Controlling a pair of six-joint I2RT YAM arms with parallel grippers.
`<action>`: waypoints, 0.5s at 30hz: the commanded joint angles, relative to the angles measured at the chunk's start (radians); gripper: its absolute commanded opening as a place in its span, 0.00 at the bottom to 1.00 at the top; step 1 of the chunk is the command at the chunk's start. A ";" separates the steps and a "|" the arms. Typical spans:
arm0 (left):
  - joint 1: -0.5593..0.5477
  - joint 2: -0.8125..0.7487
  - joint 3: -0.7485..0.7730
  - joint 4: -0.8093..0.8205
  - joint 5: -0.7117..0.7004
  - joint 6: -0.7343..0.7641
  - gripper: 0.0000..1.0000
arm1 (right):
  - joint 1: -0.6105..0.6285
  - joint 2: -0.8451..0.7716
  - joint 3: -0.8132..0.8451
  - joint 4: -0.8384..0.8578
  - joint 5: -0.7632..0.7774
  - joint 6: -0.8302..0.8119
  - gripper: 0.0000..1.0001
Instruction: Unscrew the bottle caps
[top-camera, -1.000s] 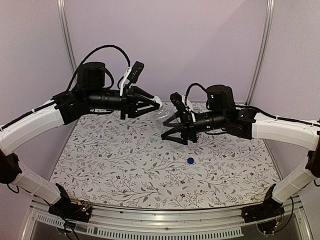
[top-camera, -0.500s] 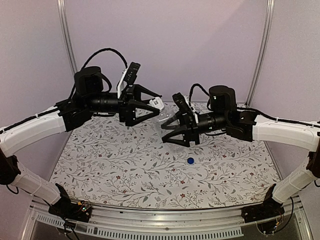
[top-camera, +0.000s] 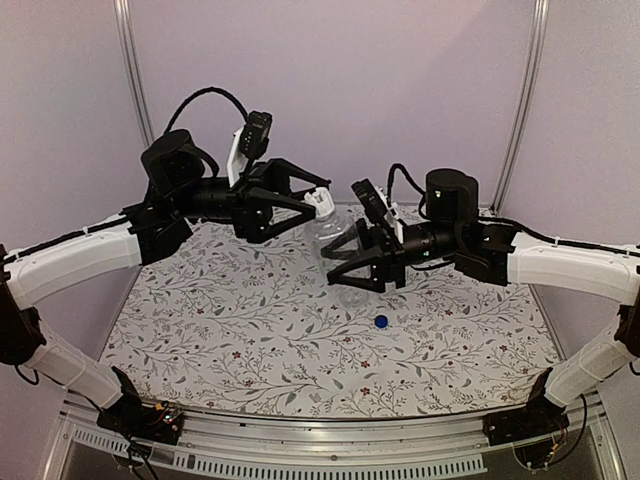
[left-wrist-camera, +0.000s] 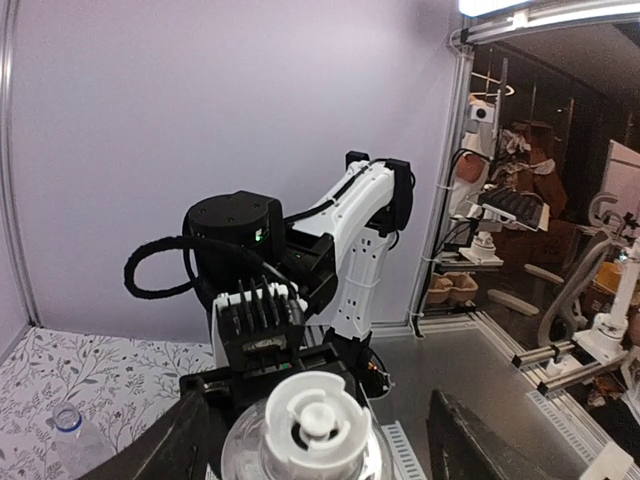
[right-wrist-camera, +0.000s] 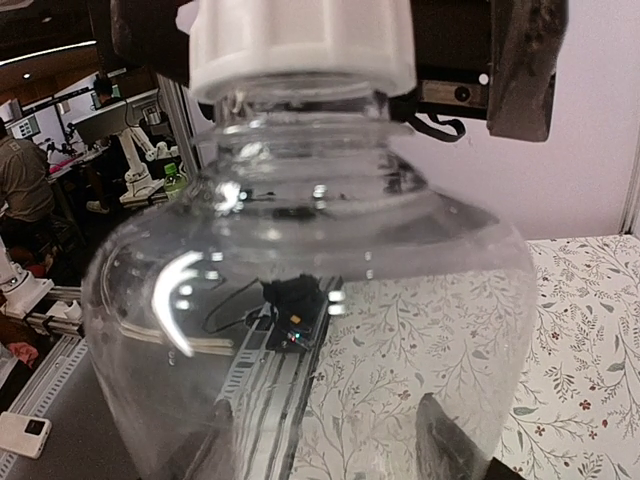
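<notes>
Setting: robotics lab. The work cell is walled with pale lilac panels (top-camera: 330, 90) on aluminium posts (top-camera: 128, 60), with a floral-print tabletop (top-camera: 200, 330). Beyond the cell, the wrist views show further robot arms (left-wrist-camera: 612, 300) on aluminium-profile frames (left-wrist-camera: 560, 360) and a person (right-wrist-camera: 18, 195) among them.

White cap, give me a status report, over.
Left gripper open, straddling the white cap. Right gripper clamped on the clear bottle, cap on. Blue cap loose on the table; nothing blocking.
</notes>
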 joint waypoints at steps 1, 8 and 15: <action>-0.023 0.042 0.008 0.077 0.040 -0.045 0.73 | 0.005 -0.023 -0.010 0.050 -0.032 0.041 0.32; -0.034 0.065 0.009 0.114 0.055 -0.071 0.66 | 0.005 -0.022 -0.018 0.058 -0.032 0.045 0.32; -0.037 0.074 0.006 0.144 0.068 -0.098 0.64 | 0.005 -0.014 -0.022 0.060 -0.036 0.047 0.31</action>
